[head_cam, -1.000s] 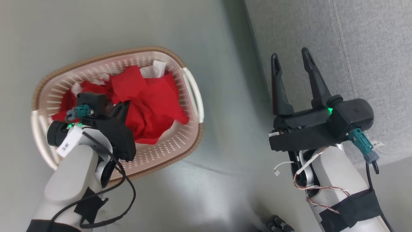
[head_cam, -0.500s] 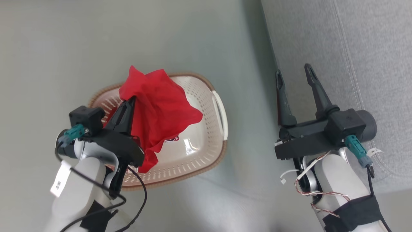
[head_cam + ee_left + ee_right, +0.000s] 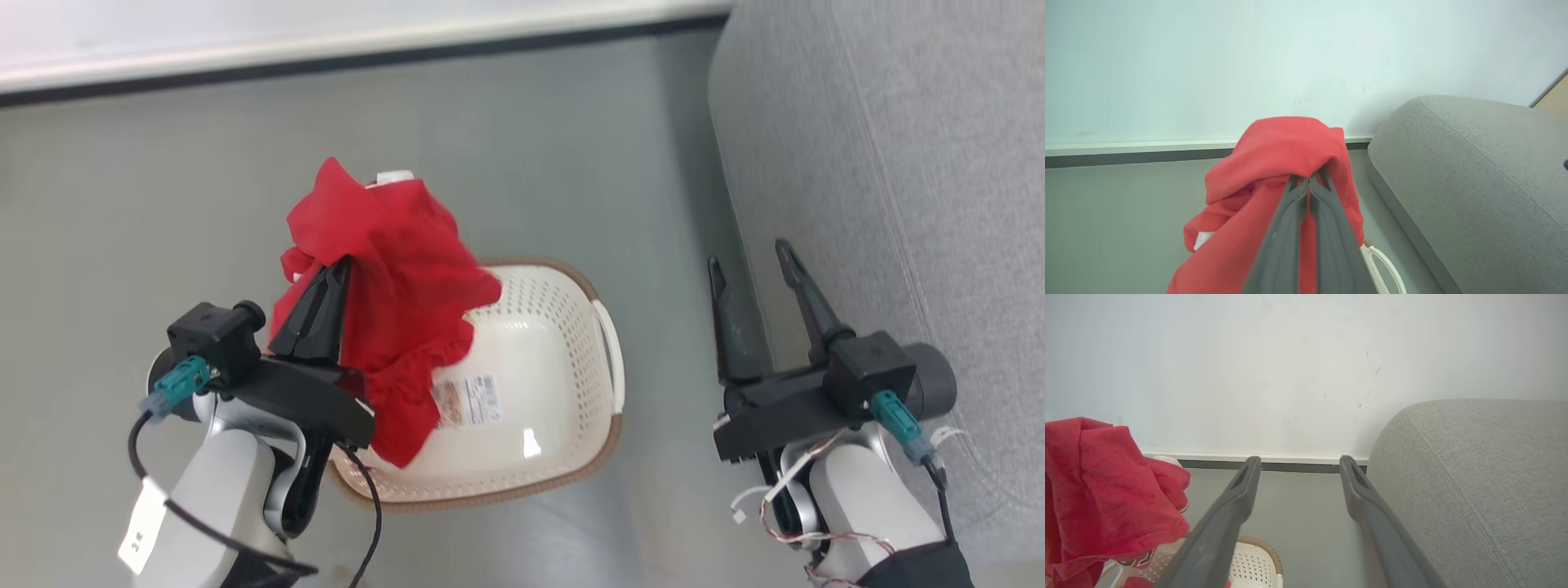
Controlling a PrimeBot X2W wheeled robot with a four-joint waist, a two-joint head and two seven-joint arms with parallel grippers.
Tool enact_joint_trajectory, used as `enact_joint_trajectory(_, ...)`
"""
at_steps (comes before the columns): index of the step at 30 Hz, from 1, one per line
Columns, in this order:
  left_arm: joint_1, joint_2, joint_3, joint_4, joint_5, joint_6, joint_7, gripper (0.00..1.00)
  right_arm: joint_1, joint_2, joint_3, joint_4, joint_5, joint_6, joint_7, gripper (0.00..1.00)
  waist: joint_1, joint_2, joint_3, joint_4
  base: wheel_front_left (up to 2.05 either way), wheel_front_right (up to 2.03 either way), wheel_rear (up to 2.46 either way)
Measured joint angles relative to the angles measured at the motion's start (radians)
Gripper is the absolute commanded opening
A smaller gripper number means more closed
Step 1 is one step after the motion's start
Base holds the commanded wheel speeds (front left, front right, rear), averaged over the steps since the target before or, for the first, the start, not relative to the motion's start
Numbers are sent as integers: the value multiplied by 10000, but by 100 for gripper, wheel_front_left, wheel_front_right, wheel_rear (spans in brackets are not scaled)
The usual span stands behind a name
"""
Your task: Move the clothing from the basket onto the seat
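Hanging crumpled from the left gripper (image 3: 340, 268), fingers pinched together on it: soft red clothing (image 3: 400, 269), above the oval perforated cream basket (image 3: 563, 327), brown-rimmed. Then the right gripper (image 3: 749, 255), spread wide, empty, beside the grey woven seat (image 3: 898, 163), rounded edge, stitched seams.

A: Where's the basket (image 3: 571, 343)?
B: On the floor (image 3: 163, 204), left of the sofa (image 3: 898, 163), with the wall (image 3: 245, 33) behind.
A: And the clothes (image 3: 392, 269)?
B: Above the basket's left side, hanging from the left gripper (image 3: 340, 266). The right gripper (image 3: 750, 254) sits between basket and sofa, just beside the sofa's edge.
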Motion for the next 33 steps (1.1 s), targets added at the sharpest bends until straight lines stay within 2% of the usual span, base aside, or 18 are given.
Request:
enact_joint_trajectory(17, 1308, 268, -35, -2736, 571, 270, -56, 0, 959, -100, 136, 324, 192, 374, 0, 100, 1, 0, -1992, 632, 0, 0, 0)
enact_joint_trajectory(27, 2160, 224, -558, -4573, 938, 364, -50, 0, 1426, -98, 267, 339, 389, 500, 0, 100, 1, 0, -2857, 495, 0, 0, 0)
enact_joint_trajectory(33, 2552, 196, -865, -5229, 982, 464, 161, 0, 1753, -102, 313, 307, 460, 573, 2, 100, 1, 1, -3159, 310, 0, 0, 0)
